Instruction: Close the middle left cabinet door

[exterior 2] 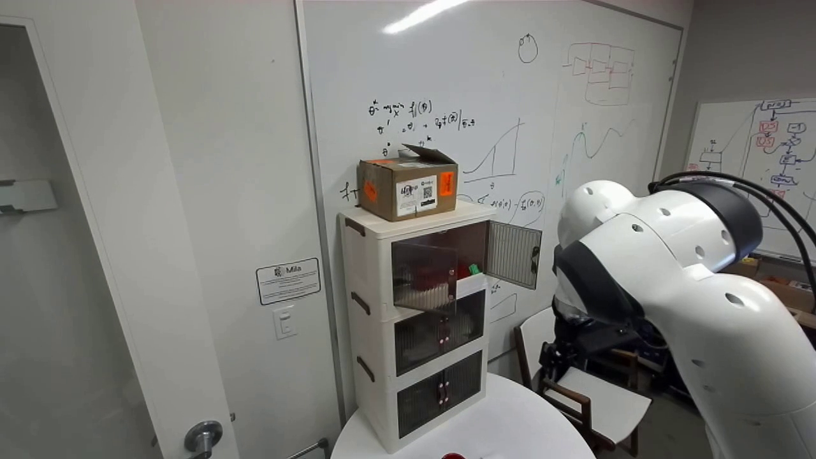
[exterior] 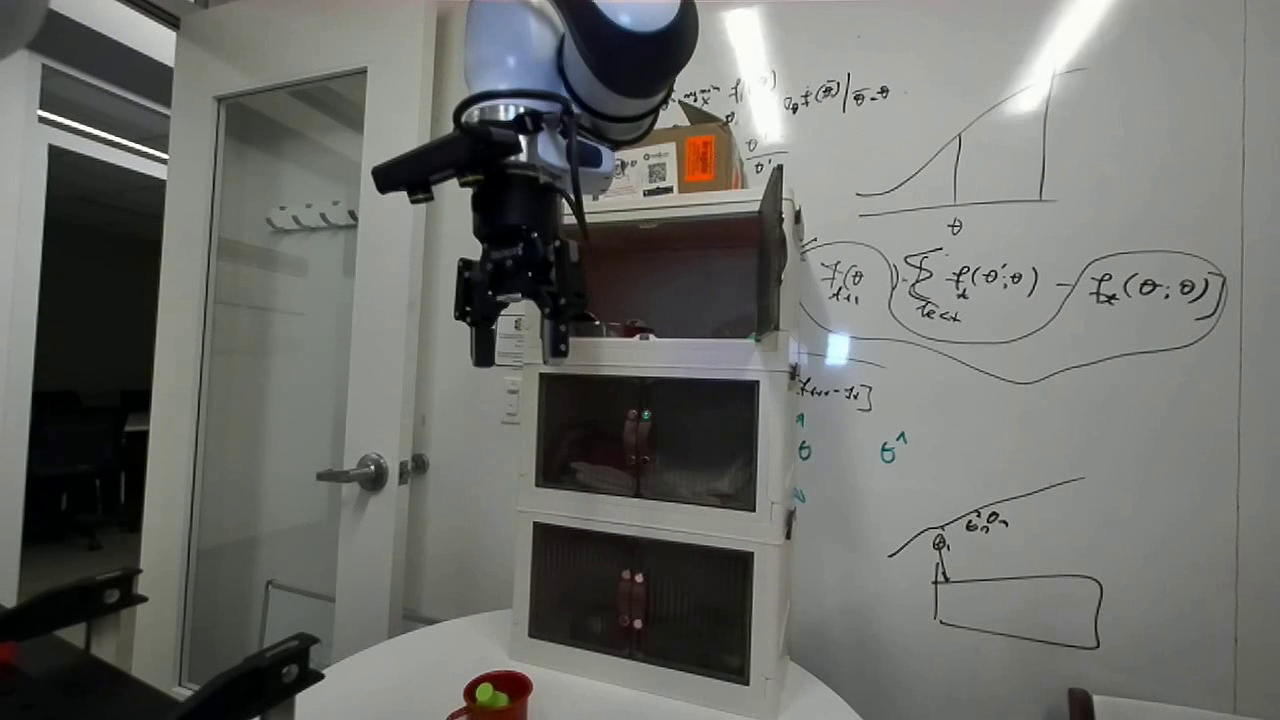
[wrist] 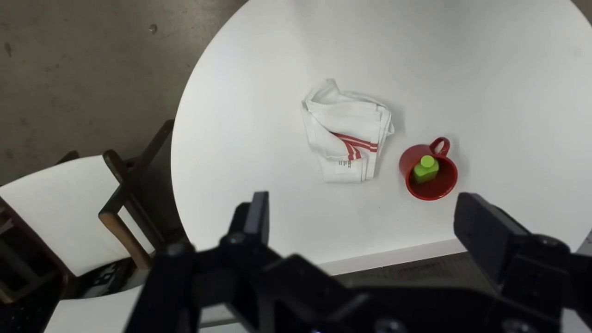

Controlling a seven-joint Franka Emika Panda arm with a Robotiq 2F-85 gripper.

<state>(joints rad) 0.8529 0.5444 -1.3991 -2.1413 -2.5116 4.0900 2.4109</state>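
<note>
While my black two-fingered gripper (exterior: 519, 348) hangs fingers-down, left of upper centre in an exterior view, the middle left cabinet door (exterior: 585, 435), a small squarish door with a dark tinted see-through pane, sits near the centre, lower and to the right. I see it closed, in line with its matching neighbour (exterior: 700, 440), their reddish-brown handles (exterior: 631, 437) side by side on the white three-tier cabinet (exterior: 650, 517). How far the gripper is from the cabinet in depth, I cannot tell.

My fingers are spread wide: in the wrist view the tips stand well apart across the lower half, with the white round table (wrist: 240, 115) showing between them. On it, around the centre, lies a white cloth with red stripes (wrist: 347, 118), and near its right side a glossy red mug (wrist: 411, 159) holds a small green bottle-shaped object (wrist: 425, 171).

At mid-frame in an exterior view, the top-tier left door (exterior 2: 424, 277) is partly swung out, the top-tier right door (exterior 2: 514, 255) opened far to the right. A brown cardboard box (exterior 2: 408, 188) rests on top; my white arm (exterior 2: 695, 287) fills the right side.
</note>
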